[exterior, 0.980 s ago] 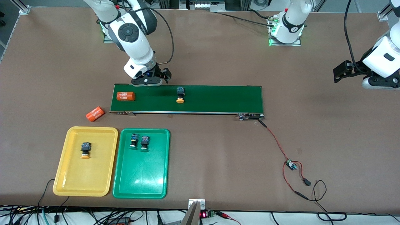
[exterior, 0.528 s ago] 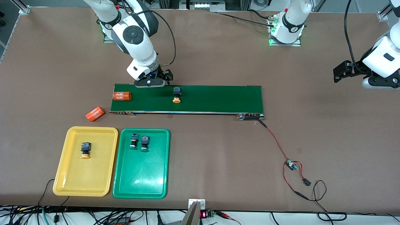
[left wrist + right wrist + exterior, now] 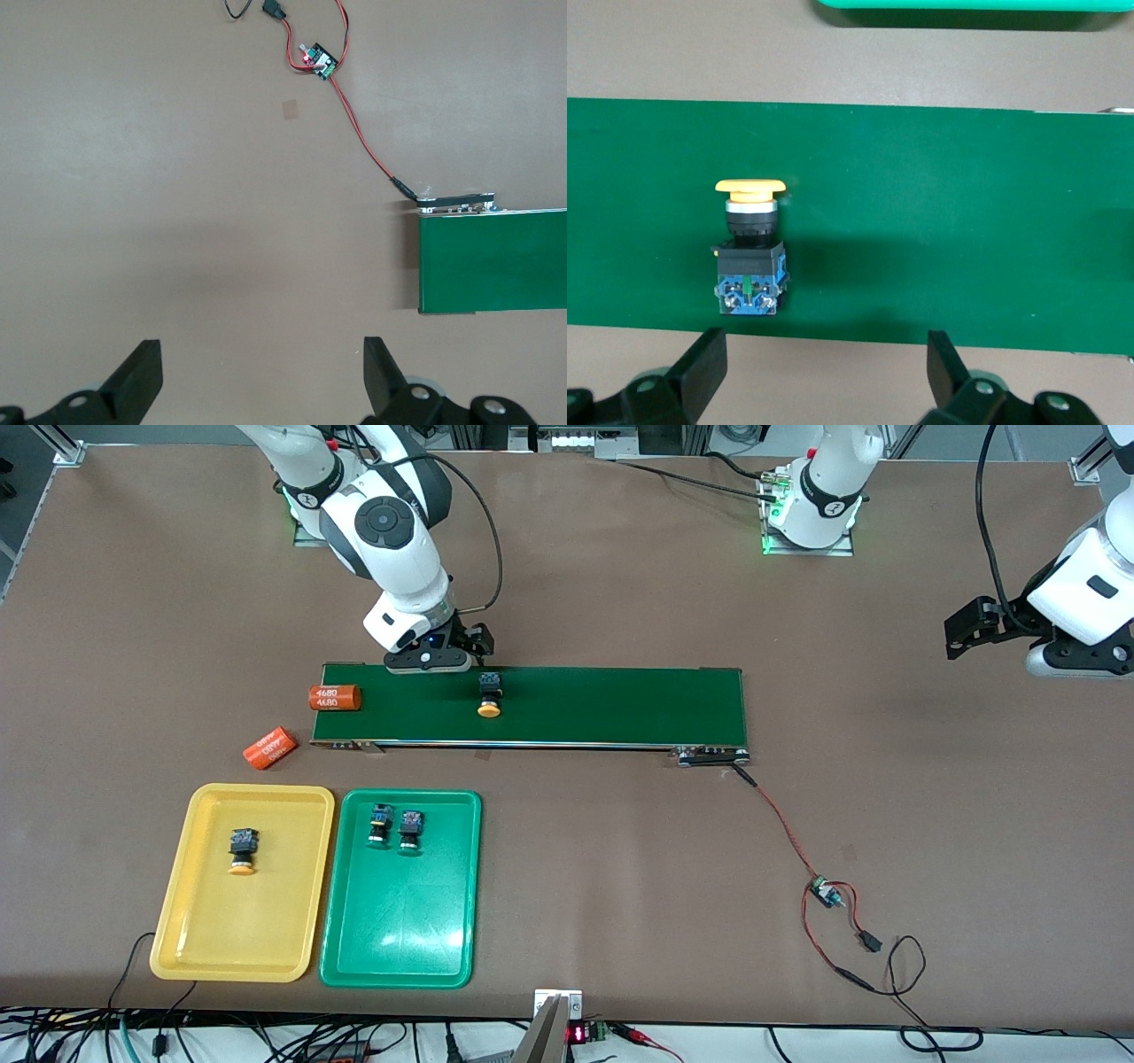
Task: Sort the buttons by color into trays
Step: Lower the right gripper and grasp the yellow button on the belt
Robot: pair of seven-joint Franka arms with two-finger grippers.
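Presently, the sort is three-quarters done, judging by the trays. Nearest the front camera lie two trays side by side: the yellow tray (image 3: pixel 182 921) holds one yellow-capped button (image 3: pixel 242 850), and the green tray (image 3: pixel 399 939) holds two green-capped buttons (image 3: pixel 395 828). Farther off, two orange cylinders: one (image 3: pixel 269 747) on the table, one (image 3: pixel 334 697) at the end of the conveyor belt (image 3: pixel 620 708).

The fourth button (image 3: pixel 489 694), yellow-capped, lies on the belt. The right gripper (image 3: pixel 428 657) hangs over the belt's farther edge just beside it, fingers (image 3: pixel 700 367) spread, holding nothing. The next move calls for centring over the button, descending, and pinching its body.

The left gripper (image 3: pixel 966 627) waits over bare table toward its own end, fingers (image 3: pixel 142 376) spread, empty.
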